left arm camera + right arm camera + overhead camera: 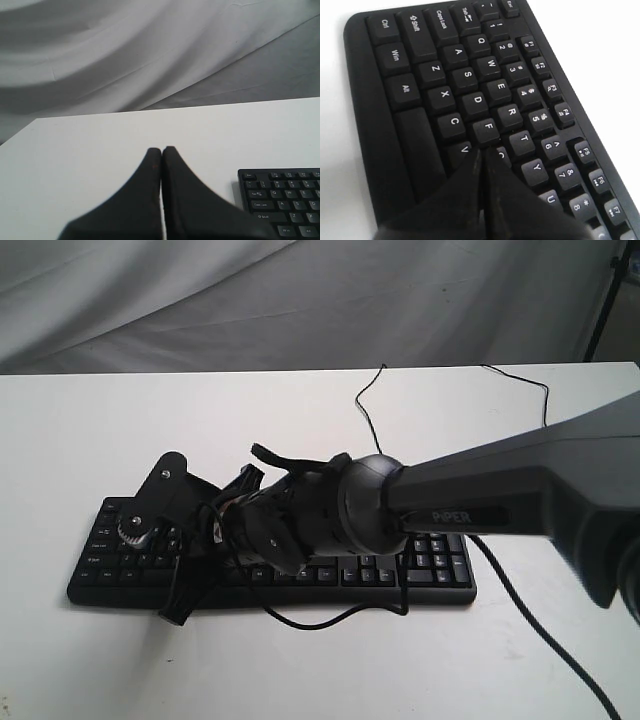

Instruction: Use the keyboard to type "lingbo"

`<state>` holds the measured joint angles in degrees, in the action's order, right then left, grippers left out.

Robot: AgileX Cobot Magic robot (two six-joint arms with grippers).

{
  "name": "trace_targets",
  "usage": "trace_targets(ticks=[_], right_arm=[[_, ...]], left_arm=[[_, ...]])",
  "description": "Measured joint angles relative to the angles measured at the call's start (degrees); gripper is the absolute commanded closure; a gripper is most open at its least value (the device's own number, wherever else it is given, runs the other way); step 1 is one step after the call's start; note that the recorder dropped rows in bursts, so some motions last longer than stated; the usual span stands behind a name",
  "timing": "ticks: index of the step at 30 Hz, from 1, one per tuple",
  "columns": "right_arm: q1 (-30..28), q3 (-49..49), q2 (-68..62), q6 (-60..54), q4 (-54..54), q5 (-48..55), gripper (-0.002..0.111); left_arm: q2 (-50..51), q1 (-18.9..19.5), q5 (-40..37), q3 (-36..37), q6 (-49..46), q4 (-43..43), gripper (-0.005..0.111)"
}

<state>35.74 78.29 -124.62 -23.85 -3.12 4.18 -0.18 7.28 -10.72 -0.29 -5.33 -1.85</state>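
The black keyboard [440, 570] lies across the middle of the white table [80, 430]. My right arm [480, 495] reaches over it from the right, and its black wrist parts cover the middle keys. In the right wrist view my right gripper [484, 150] is shut with nothing in it. Its tips sit low over the keyboard [420, 65], just below the F key [487, 130], between V and the half-hidden key beside it. My left gripper [162, 148] is shut and empty over bare table, left of the keyboard's [280, 205] Esc end, apart from it.
The keyboard's thin black cable [368, 405] runs toward the table's back edge, and another black cable [320, 620] loops in front of the keyboard. A grey cloth backdrop [300, 290] hangs behind the table.
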Motion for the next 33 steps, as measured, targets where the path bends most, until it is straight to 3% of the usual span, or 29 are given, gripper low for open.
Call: trace_targets(ticks=[18,33], right_arm=[[-0.11,0.0,-2.34,0.0,0.14,-1.23,0.108],[-2.12,-0.27,3.49,0.0,1.84,0.13,0.108]], left_arm=[[0.0,0.0,0.0,0.0,0.0,0.0,0.106],[0.0,0.0,0.0,0.0,0.0,0.0,0.106]])
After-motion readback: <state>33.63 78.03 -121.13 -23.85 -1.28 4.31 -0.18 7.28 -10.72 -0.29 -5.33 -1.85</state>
